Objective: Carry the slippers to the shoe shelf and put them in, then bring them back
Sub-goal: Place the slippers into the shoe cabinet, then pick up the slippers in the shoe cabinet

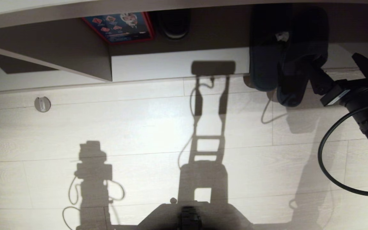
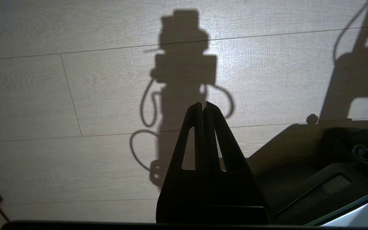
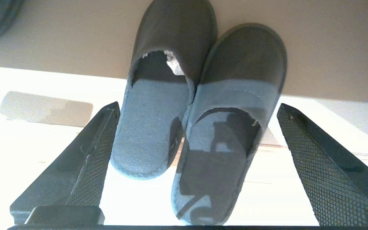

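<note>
My right arm (image 1: 363,99) is black, trailing a looping black cable (image 1: 324,159); my claw fingers (image 3: 324,166) carry cross-hatched pads.

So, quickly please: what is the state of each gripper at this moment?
Left gripper: closed, holding nothing, above bare floor.
Right gripper: open wide, fingers on either side of the slippers, not gripping them.

A home, by the look of it: pale wood-plank floor (image 1: 139,134), a low laminate shoe shelf (image 1: 177,65) along the wall, fabric slippers (image 3: 200,108) in it, a colourful box (image 1: 120,27) tucked beside.
</note>
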Motion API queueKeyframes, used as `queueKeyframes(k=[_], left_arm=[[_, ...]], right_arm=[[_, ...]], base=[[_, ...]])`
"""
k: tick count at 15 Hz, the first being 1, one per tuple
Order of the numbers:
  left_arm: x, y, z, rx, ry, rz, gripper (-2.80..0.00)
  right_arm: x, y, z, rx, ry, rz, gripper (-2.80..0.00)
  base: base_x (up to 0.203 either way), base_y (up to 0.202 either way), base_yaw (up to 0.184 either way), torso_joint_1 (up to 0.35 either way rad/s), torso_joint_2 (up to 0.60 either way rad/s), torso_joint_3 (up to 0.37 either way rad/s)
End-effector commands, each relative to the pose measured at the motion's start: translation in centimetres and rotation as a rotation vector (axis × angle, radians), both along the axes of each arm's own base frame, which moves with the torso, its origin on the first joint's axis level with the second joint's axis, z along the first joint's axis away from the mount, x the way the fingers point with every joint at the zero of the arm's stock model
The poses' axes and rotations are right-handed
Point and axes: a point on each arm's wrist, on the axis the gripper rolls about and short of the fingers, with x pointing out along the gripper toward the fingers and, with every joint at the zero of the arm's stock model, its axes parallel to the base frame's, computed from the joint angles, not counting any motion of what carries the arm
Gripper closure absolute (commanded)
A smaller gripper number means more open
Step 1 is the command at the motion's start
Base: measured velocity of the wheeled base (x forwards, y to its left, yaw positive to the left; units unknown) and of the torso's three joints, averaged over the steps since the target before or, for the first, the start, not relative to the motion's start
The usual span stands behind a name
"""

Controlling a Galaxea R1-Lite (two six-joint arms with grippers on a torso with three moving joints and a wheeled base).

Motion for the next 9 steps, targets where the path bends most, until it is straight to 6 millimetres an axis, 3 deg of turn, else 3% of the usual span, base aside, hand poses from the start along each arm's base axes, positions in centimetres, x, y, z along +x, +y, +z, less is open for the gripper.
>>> queueKeyframes(k=[1,3,6,7,9], left_arm=[[0.0,0.0,0.0,0.000,0.000,0.001,0.00],[0.0,0.0,0.0,0.000,-0.001,0.001,0.00],[0.0,0.0,0.0,0.000,0.000,0.001,0.00],[0.0,0.0,0.0,0.000,-0.001,0.001,0.00],[0.0,0.0,0.0,0.000,-0.001,0.001,0.00]], right_arm=[[-1.3,-0.1,0.1,0.002,-0.011,0.004,-2.80],[-4.1,-0.6,-0.8,-0.004,0.018,0.011,-2.80],[-6.6,-1.2,-2.2,-0.014,0.066,0.014,-2.80],[-7.4,-1.3,-2.8,-0.018,0.080,0.014,0.00],[-9.1,-1.7,-3.9,-0.031,0.103,0.010,0.00]], base=[[0.000,0.000,0.000,0.000,0.00,0.000],[0.000,0.000,0.000,0.000,0.00,0.000],[0.000,0.000,0.000,0.000,0.00,0.000],[0.000,0.000,0.000,0.000,0.00,0.000],[0.000,0.000,0.000,0.000,0.00,0.000]])
